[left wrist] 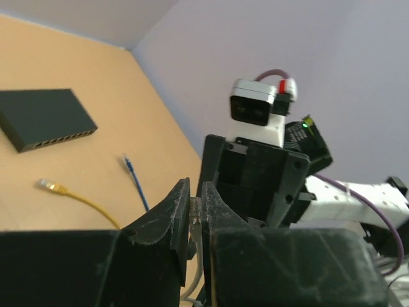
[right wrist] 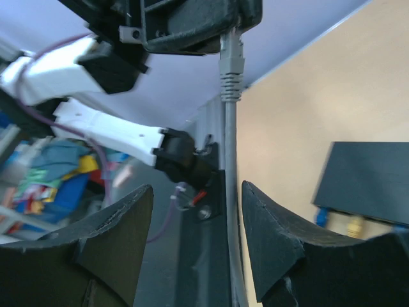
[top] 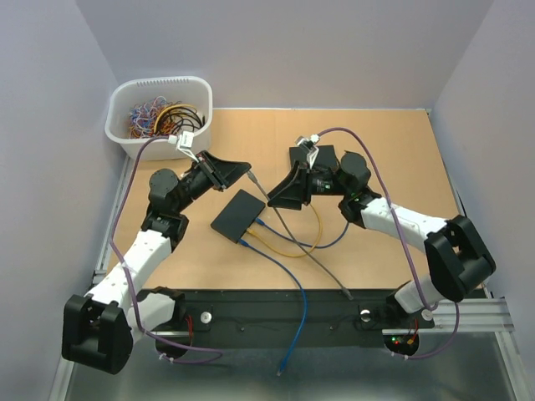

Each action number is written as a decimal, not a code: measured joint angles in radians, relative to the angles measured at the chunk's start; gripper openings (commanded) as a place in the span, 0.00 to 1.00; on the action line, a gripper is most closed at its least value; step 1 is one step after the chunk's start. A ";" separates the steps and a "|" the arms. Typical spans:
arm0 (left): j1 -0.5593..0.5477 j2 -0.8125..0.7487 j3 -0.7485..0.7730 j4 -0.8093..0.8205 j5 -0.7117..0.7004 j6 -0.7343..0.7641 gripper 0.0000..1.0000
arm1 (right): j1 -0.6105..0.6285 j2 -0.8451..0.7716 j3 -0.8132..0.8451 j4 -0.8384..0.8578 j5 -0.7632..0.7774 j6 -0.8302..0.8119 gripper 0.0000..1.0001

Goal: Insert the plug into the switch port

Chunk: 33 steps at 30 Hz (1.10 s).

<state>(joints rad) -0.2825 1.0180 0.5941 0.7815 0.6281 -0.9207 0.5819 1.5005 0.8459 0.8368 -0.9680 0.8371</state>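
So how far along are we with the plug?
Done: the grey plug is picked up, pinched in the left gripper. In hand: the right gripper stands open around the grey cable. Left: the plug is not at the switch, so aligning and inserting remain.

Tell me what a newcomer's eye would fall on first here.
The left gripper pinches the grey plug up off the table, its cable hanging between the fingers of the open right gripper. Beside them lies the black switch; a white basket of cables sits at the far left corner.
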 measured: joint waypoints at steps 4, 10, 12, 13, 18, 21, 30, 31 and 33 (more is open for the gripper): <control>-0.004 0.005 0.131 -0.306 -0.105 0.050 0.00 | 0.002 -0.046 0.088 -0.275 0.104 -0.175 0.58; -0.004 0.049 0.209 -0.532 -0.196 0.075 0.00 | 0.045 -0.089 0.227 -0.620 0.390 -0.425 0.48; -0.004 0.070 0.209 -0.575 -0.205 0.075 0.00 | 0.083 -0.088 0.254 -0.692 0.485 -0.482 0.48; -0.004 0.082 0.209 -0.592 -0.210 0.075 0.00 | 0.109 -0.086 0.267 -0.725 0.533 -0.509 0.47; -0.004 0.111 0.209 -0.634 -0.213 0.075 0.00 | 0.200 -0.048 0.328 -0.810 0.663 -0.592 0.47; -0.004 0.111 0.209 -0.634 -0.212 0.076 0.00 | 0.217 0.002 0.362 -0.837 0.700 -0.614 0.46; -0.004 0.111 0.209 -0.646 -0.211 0.089 0.00 | 0.229 0.083 0.393 -0.880 0.766 -0.632 0.44; -0.004 0.111 0.209 -0.645 -0.211 0.090 0.00 | 0.230 0.084 0.400 -0.883 0.767 -0.632 0.44; -0.004 0.111 0.209 -0.645 -0.210 0.091 0.00 | 0.232 0.086 0.413 -0.883 0.769 -0.632 0.44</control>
<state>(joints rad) -0.2863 1.1290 0.8028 0.1368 0.4183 -0.8299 0.8135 1.5867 1.2587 -0.0467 -0.1993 0.2054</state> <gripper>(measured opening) 0.192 0.438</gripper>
